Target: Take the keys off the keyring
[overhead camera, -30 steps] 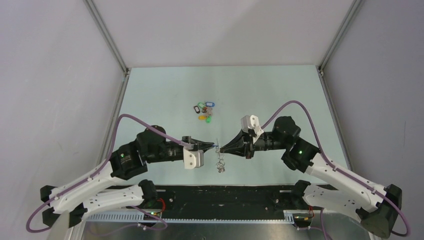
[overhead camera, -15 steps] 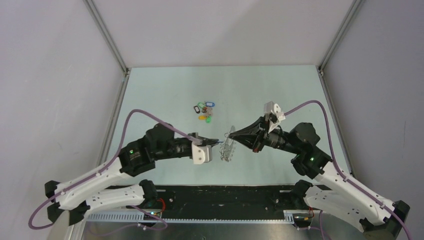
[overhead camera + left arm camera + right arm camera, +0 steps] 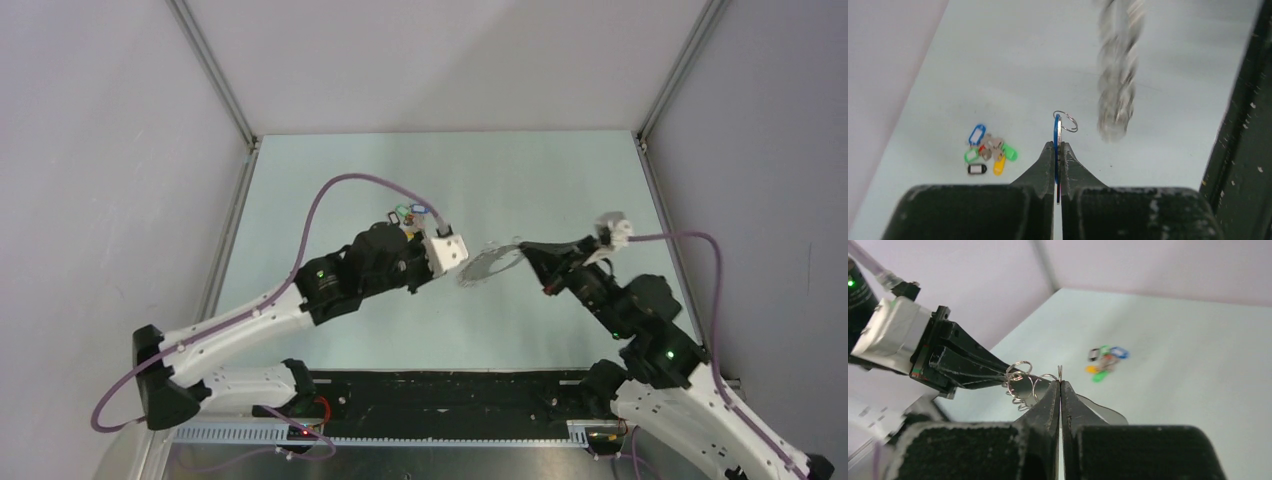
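Observation:
My left gripper point(image 3: 1056, 145) is shut on a blue key tag point(image 3: 1056, 131), seen edge-on, with one small silvery ring point(image 3: 1066, 121) on its tip. The keyring point(image 3: 1118, 85) is a blurred pale loop fringed with small rings. It hangs to the right of the tag, with a gap between them in the left wrist view. My right gripper point(image 3: 1060, 383) is shut on the keyring's rim point(image 3: 1098, 410), with its rings point(image 3: 1020, 374) to the left of the fingers. In the top view the keyring point(image 3: 490, 265) is held above the table between the left gripper point(image 3: 452, 266) and the right gripper point(image 3: 527, 250).
A cluster of loose coloured tags point(image 3: 989, 154) in blue, green, yellow and black lies on the pale table point(image 3: 560, 180). It also shows in the right wrist view point(image 3: 1105, 360) and, partly hidden by the left arm, in the top view point(image 3: 408, 212). Frame posts and walls enclose the table.
The left gripper has come down, the right gripper has risen slightly, and both have moved towards the far side. The right gripper has drawn back to the right with the keyring, which now lies tilted and blurred. The left gripper has moved towards the tag cluster.

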